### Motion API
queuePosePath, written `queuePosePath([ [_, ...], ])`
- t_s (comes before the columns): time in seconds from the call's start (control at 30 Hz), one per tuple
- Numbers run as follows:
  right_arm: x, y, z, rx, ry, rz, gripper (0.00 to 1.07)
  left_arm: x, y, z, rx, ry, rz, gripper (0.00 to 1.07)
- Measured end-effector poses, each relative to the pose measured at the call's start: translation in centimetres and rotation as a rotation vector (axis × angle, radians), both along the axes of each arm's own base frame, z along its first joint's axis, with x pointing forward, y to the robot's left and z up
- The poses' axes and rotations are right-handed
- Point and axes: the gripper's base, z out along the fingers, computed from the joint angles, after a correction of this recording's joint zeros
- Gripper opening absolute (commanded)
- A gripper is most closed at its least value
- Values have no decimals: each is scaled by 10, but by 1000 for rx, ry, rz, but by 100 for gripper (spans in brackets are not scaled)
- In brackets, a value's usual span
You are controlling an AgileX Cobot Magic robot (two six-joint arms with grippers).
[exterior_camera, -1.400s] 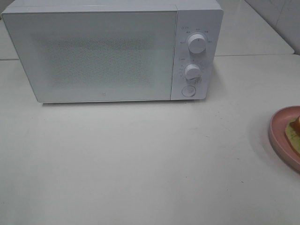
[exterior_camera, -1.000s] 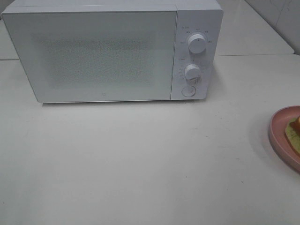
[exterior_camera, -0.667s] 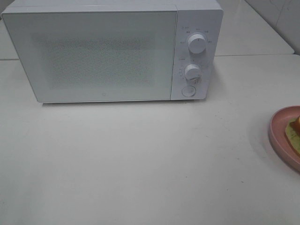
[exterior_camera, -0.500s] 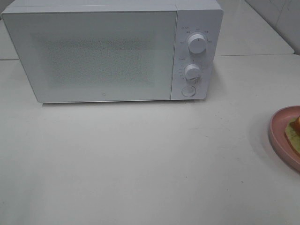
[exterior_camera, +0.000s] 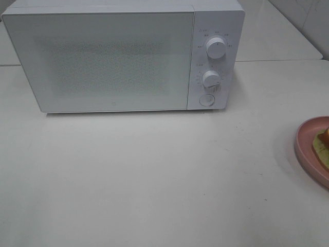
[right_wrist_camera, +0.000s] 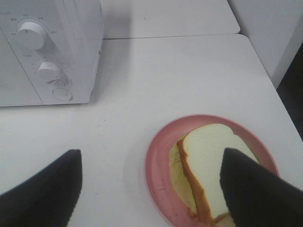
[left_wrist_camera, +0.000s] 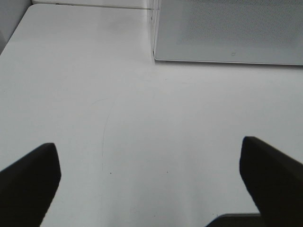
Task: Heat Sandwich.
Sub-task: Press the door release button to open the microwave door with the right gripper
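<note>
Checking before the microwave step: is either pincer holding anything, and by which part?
Nothing is held. The left pincer is open over the table; the right pincer is open above the sandwich on its pink plate.

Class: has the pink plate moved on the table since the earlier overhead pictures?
No. The pink plate sits at the same spot by the right edge, its gap to the microwave unchanged.

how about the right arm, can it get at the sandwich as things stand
Probably yes: the right gripper is open, the sandwich lies uncovered on the pink plate just ahead of it, nothing between them.
</note>
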Motion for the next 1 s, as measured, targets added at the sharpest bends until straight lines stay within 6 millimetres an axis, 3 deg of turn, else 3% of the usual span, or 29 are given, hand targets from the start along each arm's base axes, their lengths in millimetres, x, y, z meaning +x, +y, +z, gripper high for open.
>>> queuePosePath([
  [0.4,66,-3,-20,3,75,-5,76,0,0,0,0,0,0,97],
  [0.8,114,-5,-48,4,104,-6,76,0,0,0,0,0,0,97],
  [1.0,133,15,-74,3,35,81,76,0,0,0,0,0,0,97],
])
